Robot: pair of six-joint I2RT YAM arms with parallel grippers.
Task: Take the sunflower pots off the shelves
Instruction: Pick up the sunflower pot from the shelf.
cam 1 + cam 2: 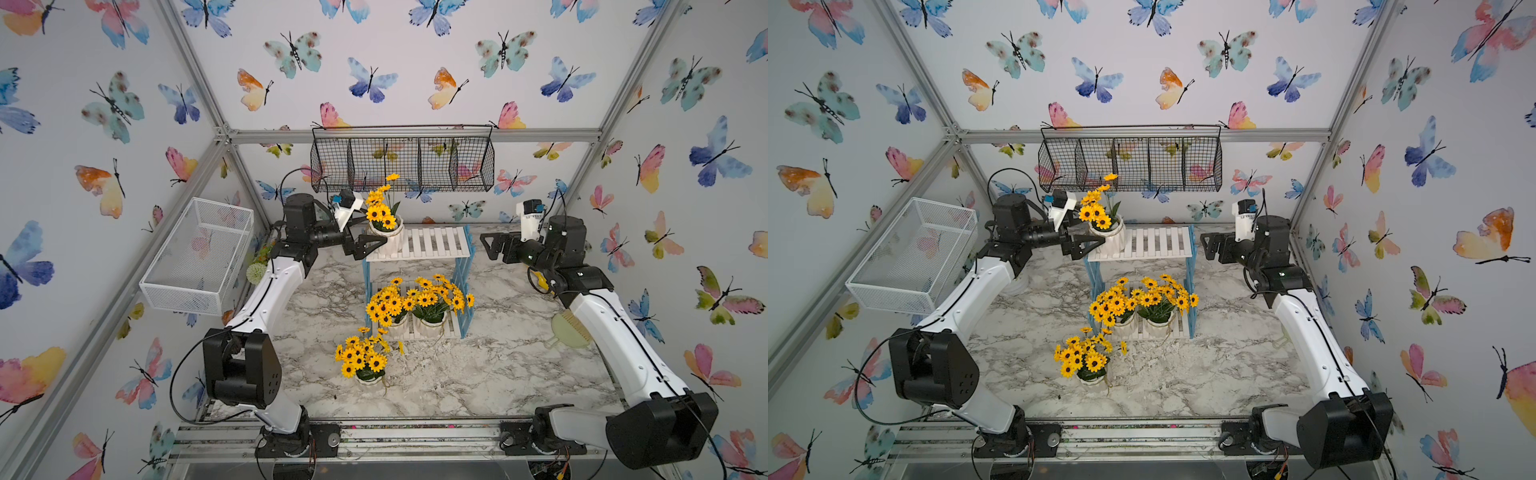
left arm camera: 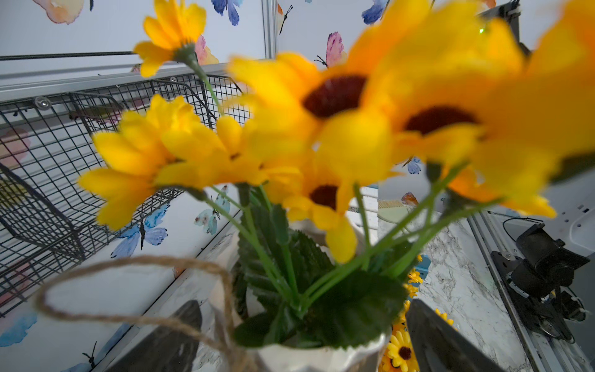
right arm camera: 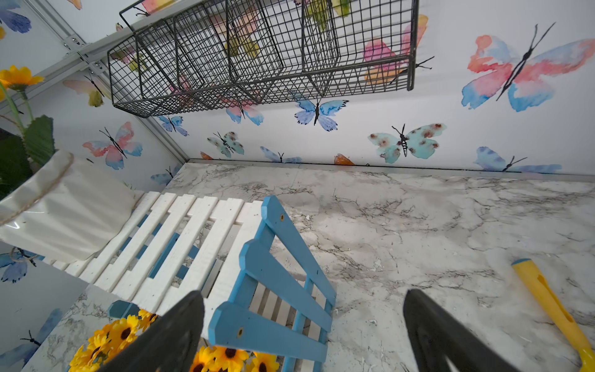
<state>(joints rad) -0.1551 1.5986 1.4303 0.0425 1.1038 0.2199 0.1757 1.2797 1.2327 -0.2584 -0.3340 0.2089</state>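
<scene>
Sunflower pot (image 1: 390,241) at 9 o'clock on the top tier of the shelves (image 1: 436,243), straddled by the unclenched left gripper (image 2: 302,309). Two pots (image 1: 397,328) (image 1: 432,326) are seen on the lower tier; a fourth pot (image 1: 370,382) is set at 7 o'clock. Right gripper (image 3: 302,296), released, is held at 3 o'clock.

Top views: high at the front edge, angled down toward the butterfly-papered back wall (image 1: 536,203), with the whole grey-veined white marble bench (image 1: 498,374) in shot.
Stereo pair: side by side, both top views sharing nearly everything, black wire basket (image 1: 1129,160) on the back wall included.
Left wrist: right in close on the white ribbed pot of yellow dark-centred sunflowers (image 2: 322,359), blooms blurred, facing across the bench.
Right wrist: close above the two-tier rack with white slats and light blue lattice sides (image 3: 267,335), facing the back wall.
Wrist overlap: same pot, same basket.
</scene>
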